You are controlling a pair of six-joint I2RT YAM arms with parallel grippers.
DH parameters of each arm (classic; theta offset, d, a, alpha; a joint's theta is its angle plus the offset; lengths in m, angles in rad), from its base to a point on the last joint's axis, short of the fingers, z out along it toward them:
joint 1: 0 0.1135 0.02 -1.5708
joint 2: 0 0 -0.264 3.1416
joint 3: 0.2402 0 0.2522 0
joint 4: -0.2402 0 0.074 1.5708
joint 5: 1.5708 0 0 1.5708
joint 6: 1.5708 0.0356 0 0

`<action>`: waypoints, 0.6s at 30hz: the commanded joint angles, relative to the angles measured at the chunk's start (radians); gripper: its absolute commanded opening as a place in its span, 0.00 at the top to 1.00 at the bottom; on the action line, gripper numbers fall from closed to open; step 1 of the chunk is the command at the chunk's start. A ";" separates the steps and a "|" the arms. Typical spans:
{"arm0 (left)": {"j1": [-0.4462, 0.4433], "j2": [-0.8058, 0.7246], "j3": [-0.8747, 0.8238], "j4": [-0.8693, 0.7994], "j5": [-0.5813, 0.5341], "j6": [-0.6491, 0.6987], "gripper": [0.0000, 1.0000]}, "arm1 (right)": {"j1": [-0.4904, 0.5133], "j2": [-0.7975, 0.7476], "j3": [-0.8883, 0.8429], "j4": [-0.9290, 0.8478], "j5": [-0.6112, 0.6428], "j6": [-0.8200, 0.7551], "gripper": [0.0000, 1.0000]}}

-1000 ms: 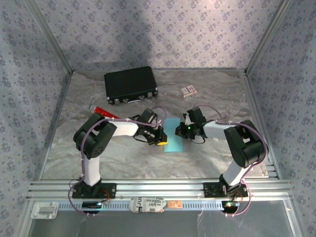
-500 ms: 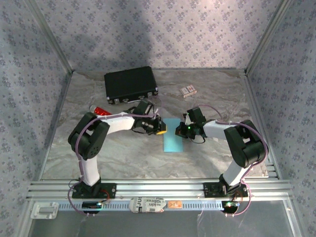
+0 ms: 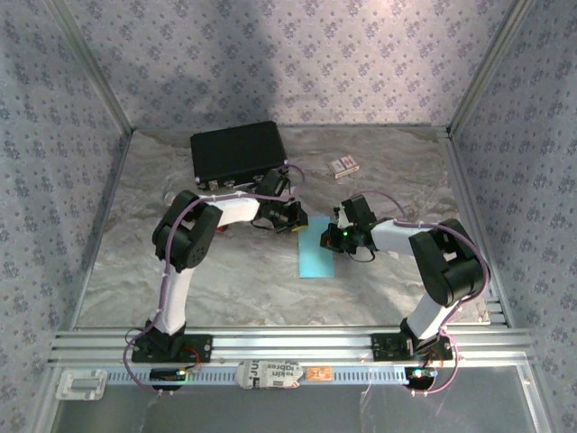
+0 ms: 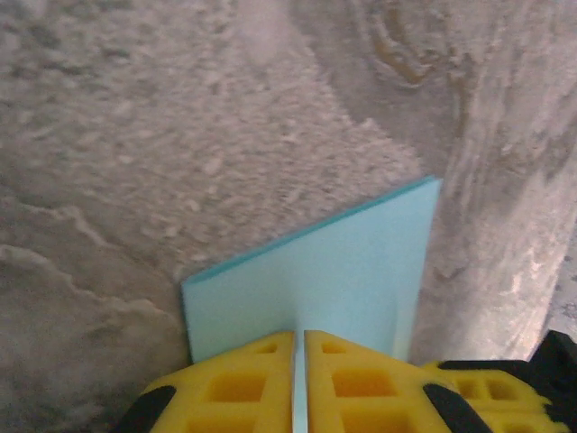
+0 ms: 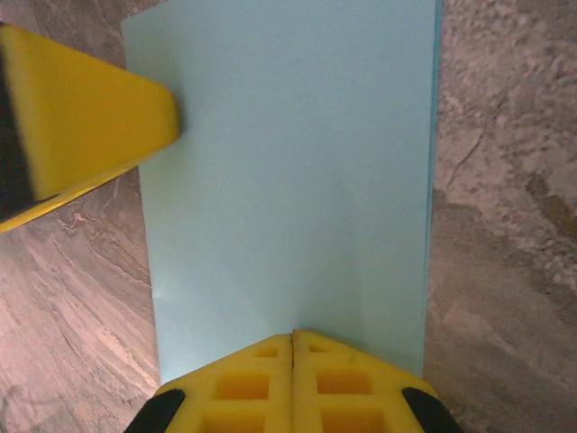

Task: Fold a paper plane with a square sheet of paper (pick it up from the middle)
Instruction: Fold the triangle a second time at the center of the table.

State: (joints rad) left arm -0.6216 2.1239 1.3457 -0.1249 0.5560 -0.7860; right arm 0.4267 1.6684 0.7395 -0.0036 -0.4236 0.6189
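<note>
The square sheet of paper (image 3: pixel 315 257) lies flat on the marbled table as a folded light cyan-blue strip, long side running away from the arms. My left gripper (image 3: pixel 296 220) is at its far left corner. In the left wrist view that gripper (image 4: pixel 299 334) is shut to a thin slit, tips down on the paper (image 4: pixel 343 271). My right gripper (image 3: pixel 330 239) is shut at the strip's right edge. In the right wrist view its tips (image 5: pixel 293 336) rest on the paper (image 5: pixel 288 180), and a left gripper finger (image 5: pixel 90 117) touches the opposite corner. No paper plane shape shows.
A black case (image 3: pixel 238 153) lies at the back left, just beyond the left wrist. A small patterned card box (image 3: pixel 343 165) sits at the back, right of centre. Patterned walls close in three sides, and an aluminium rail (image 3: pixel 288 343) runs along the near edge.
The left gripper has slid along the strip's left edge from its near part to the far corner, its arm stretching toward the black case. The right gripper and the paper have stayed put.
</note>
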 commanded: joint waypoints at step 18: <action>0.026 -0.019 0.027 -0.004 0.070 0.010 0.88 | -0.074 -0.236 -0.061 -0.135 -0.011 0.035 0.74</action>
State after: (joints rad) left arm -0.6018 2.1284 1.3518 -0.1314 0.5880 -0.7712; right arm 0.3702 1.4761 0.7204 -0.0872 -0.4408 0.6220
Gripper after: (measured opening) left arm 0.115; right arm 0.253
